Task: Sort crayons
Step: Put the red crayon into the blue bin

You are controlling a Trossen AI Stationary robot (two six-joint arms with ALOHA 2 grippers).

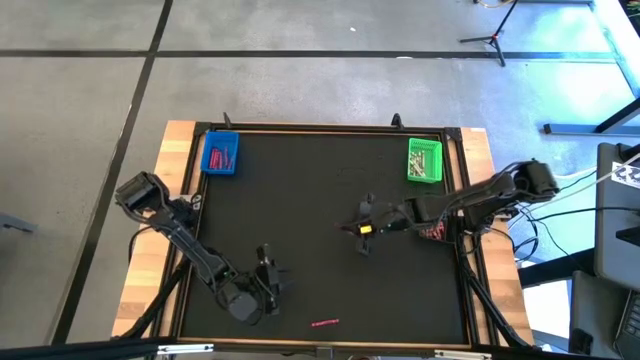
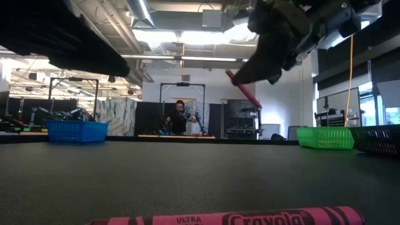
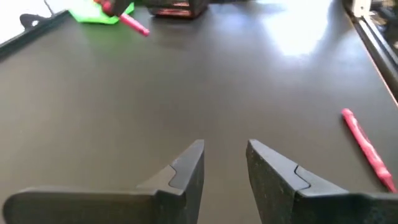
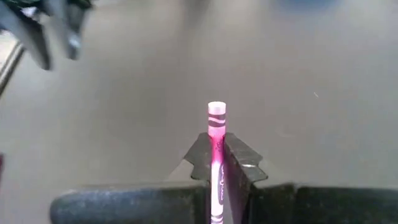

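Observation:
My right gripper hangs above the middle right of the black mat, shut on a pink crayon. That crayon also shows in the low view, well above the mat. Another pink crayon lies flat on the mat near the front edge, and appears in the left wrist view as well. My left gripper stands open just left of that crayon, with nothing between its fingers. At the far left a blue tray holds red crayons. A green tray sits at the far right. My right gripper pinches the pink crayon between its two fingers. The crayon lies along the fingers, and its flat end sticks out past their tips. The fingers slant down from the table's right side. The crayon is lifted clear of the mat.
A dark basket stands on the mat's right edge under my right arm. A raised frame borders the mat. Bare mat lies between the two grippers and toward the trays. A person shows far behind the table.

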